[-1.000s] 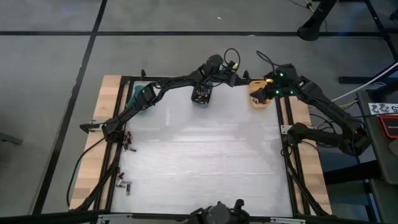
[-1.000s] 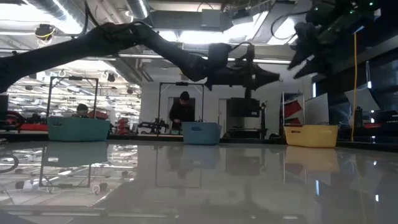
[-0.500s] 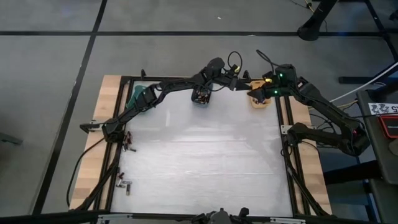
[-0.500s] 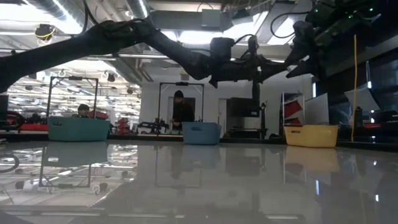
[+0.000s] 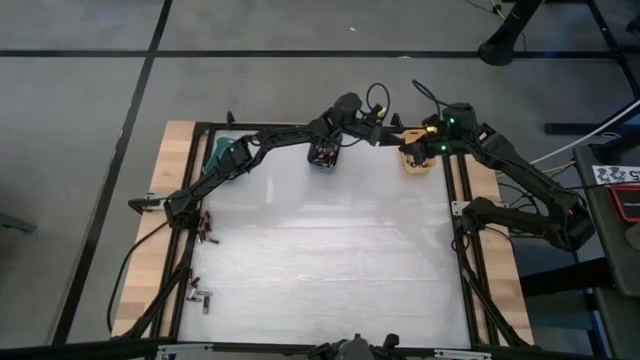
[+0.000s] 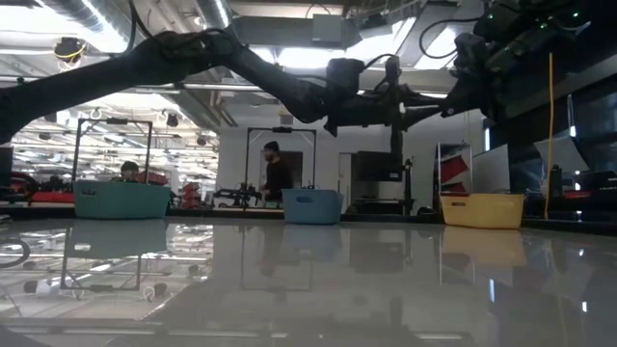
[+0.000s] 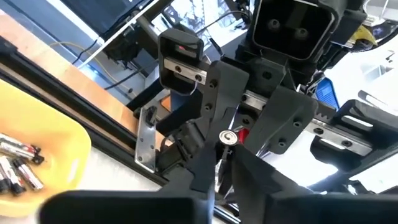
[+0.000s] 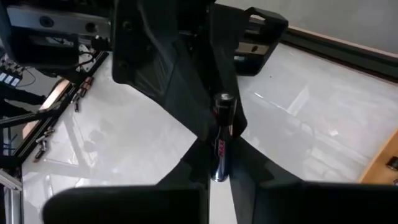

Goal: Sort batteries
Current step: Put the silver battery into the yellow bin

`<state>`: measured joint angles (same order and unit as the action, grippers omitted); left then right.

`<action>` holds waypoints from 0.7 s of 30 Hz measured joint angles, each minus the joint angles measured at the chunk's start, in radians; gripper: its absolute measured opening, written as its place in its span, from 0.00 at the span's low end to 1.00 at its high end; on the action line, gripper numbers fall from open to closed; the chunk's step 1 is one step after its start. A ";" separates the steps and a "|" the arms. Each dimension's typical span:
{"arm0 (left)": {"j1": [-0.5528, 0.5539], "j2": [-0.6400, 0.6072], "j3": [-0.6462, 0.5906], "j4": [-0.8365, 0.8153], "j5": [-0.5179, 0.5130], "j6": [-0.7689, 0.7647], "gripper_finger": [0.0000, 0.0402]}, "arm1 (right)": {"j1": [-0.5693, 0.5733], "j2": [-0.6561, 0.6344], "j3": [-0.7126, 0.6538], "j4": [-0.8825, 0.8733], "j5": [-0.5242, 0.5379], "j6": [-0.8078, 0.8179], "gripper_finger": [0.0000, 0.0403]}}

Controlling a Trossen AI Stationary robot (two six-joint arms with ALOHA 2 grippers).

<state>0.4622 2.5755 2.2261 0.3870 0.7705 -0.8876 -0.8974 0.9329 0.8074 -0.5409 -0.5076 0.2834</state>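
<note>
One battery point(image 8: 222, 134), dark with a silvery cap, hangs in the air over the table's far edge, between the blue bin point(image 5: 326, 153) and the yellow bin point(image 5: 418, 158). My left gripper point(image 5: 392, 137) reaches in from the left and my right gripper point(image 5: 406, 141) from the right. They meet tip to tip, both shut on this battery. Its round silvery end point(image 7: 227, 137) faces the left wrist camera. Several batteries point(image 7: 18, 165) lie in the yellow bin. A teal bin point(image 5: 218, 152) stands at the far left. My left gripper pinches the battery's far part point(image 8: 224, 106) between its two fingers, reaching about level from the table's left. The battery is clear of the table and of both bins. My right gripper pinches the battery's near end point(image 8: 217, 169) between its two fingertips, slanting down from the table's right. The battery points away along its fingers toward the left gripper.
Loose batteries lie along the table's left edge point(image 5: 205, 228) and near its front left corner point(image 5: 200, 297). The three bins stand in a row along the far edge. A black frame point(image 5: 460, 250) borders the white table top. A person point(image 6: 276, 178) stands in the room behind.
My left gripper has moved slightly toward the table's right edge, carrying the battery the last short way to my right gripper. My right gripper has kept its place, and its fingers have shut on the battery.
</note>
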 joint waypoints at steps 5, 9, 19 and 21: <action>0.004 -0.004 0.000 -0.066 -0.008 0.005 0.27 | 0.000 0.000 0.000 -0.010 0.009 -0.010 0.07; 0.044 -0.004 0.000 -0.172 -0.040 0.072 0.39 | 0.000 0.000 0.000 -0.034 0.099 -0.025 0.07; 0.171 -0.029 -0.002 -0.346 0.125 0.130 0.42 | -0.070 0.131 0.000 -0.178 0.327 -0.023 0.07; 0.167 -0.072 -0.002 -0.405 0.093 0.207 0.40 | -0.095 0.195 0.000 -0.177 0.341 -0.025 0.07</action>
<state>0.6295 2.5033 2.2242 -0.0177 0.8632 -0.6811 -0.9928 1.1281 0.8078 -0.7181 -0.1661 0.2585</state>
